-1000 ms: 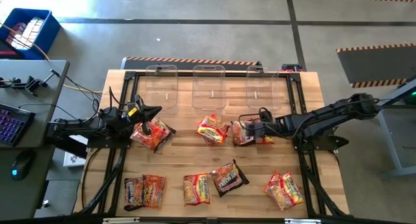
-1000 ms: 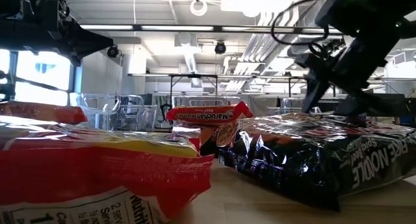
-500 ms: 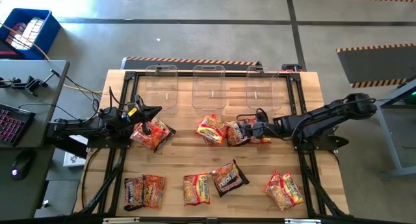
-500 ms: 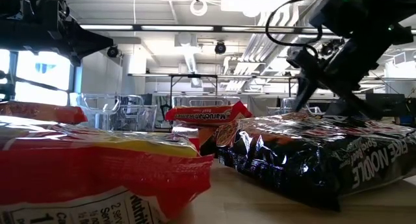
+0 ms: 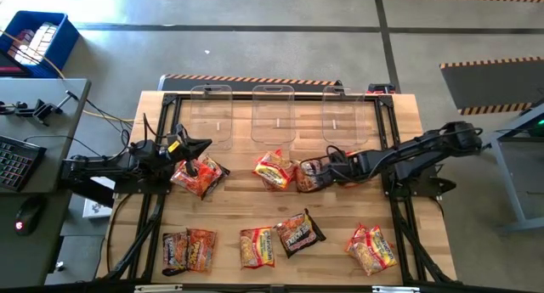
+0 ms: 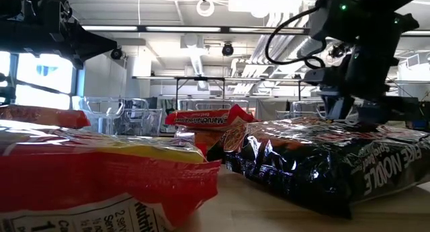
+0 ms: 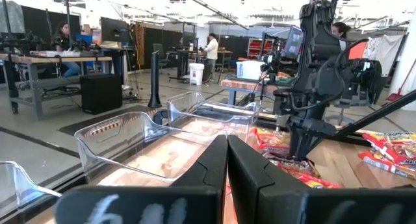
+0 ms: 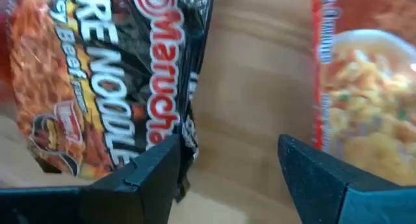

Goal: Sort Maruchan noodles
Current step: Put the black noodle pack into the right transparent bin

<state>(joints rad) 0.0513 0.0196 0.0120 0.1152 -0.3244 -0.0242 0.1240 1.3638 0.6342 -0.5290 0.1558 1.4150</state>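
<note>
The right end effector [image 5: 316,171] hovers with fingers spread at the edge of a black noodle packet [image 5: 308,175] mid-tabletop [image 5: 229,212], beside an orange packet [image 5: 274,168]. The left end effector [image 5: 206,143], pressed together, waits above another packet [image 5: 199,176].

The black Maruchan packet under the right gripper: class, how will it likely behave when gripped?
The black Maruchan packet looks crinkly and glossy, so probably light and slippery. It lies flat, so unlikely to roll. The open right gripper may crumple its thin edge.
</note>
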